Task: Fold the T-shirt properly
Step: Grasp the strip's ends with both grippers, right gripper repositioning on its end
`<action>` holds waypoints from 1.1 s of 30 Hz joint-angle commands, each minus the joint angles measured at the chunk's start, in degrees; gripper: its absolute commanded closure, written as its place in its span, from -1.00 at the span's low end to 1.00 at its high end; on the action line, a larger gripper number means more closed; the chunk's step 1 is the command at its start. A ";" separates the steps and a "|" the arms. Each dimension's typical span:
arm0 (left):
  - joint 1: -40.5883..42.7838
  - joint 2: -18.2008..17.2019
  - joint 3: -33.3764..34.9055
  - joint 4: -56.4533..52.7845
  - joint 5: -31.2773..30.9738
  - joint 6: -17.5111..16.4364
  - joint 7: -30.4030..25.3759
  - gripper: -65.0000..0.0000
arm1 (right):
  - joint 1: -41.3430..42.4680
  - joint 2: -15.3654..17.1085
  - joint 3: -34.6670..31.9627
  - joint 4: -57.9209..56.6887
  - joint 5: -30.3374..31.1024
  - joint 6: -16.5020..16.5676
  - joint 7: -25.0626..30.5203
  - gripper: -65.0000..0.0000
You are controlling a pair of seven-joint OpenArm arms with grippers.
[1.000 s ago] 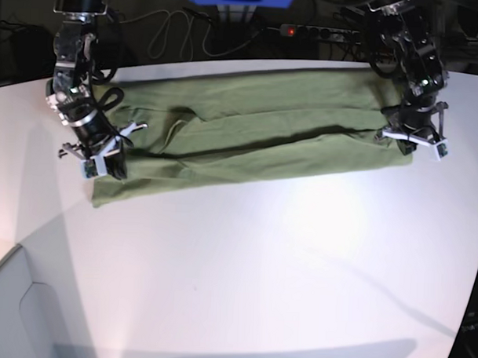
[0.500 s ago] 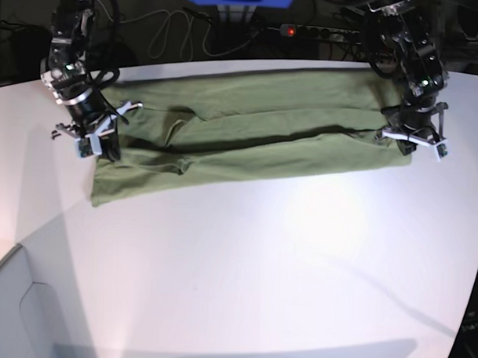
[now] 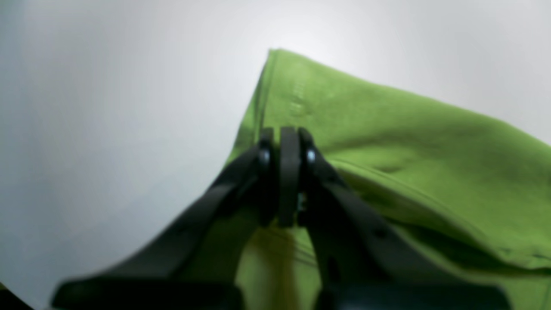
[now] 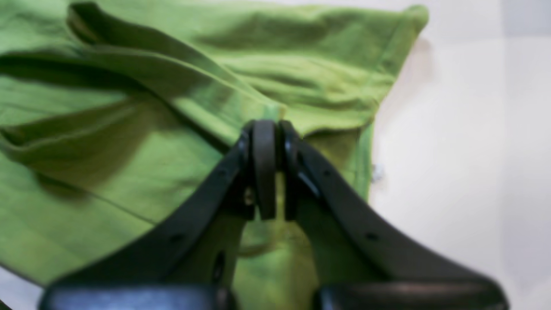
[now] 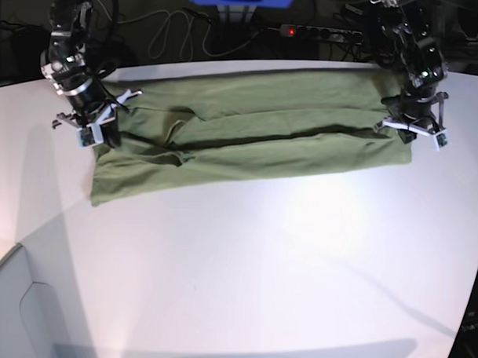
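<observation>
Both pincers are pinched shut on the T-shirt (image 5: 248,144), the left gripper (image 5: 414,132) and right gripper (image 5: 94,131) each at one end of the long strip spread between them on the table (image 5: 259,266). A lengthwise fold seems under way; next, both ends likely need carrying across evenly. The wrist views show cloth nipped between the jaws, which the base view cannot resolve.

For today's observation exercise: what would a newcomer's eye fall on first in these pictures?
First, the long olive-green T-shirt, folded lengthwise into a band across the far half of the white table. Next, a black arm at each end: the right gripper shut on the cloth at the base view's left, the left gripper shut on it at the right.
</observation>
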 commanded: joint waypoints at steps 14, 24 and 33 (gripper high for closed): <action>1.72 -0.37 -0.26 1.18 -0.56 -0.01 -1.74 0.20 | -6.43 -0.04 2.51 13.89 1.02 0.21 1.27 -0.31; 4.01 -2.39 -1.93 4.78 -10.32 -0.01 -1.30 0.02 | 0.78 -1.35 -2.68 12.84 0.75 0.21 0.92 0.01; 4.18 -3.27 -1.93 4.35 -10.32 -0.01 -1.21 0.02 | 11.51 -2.06 -5.05 3.52 0.93 0.21 -11.03 0.98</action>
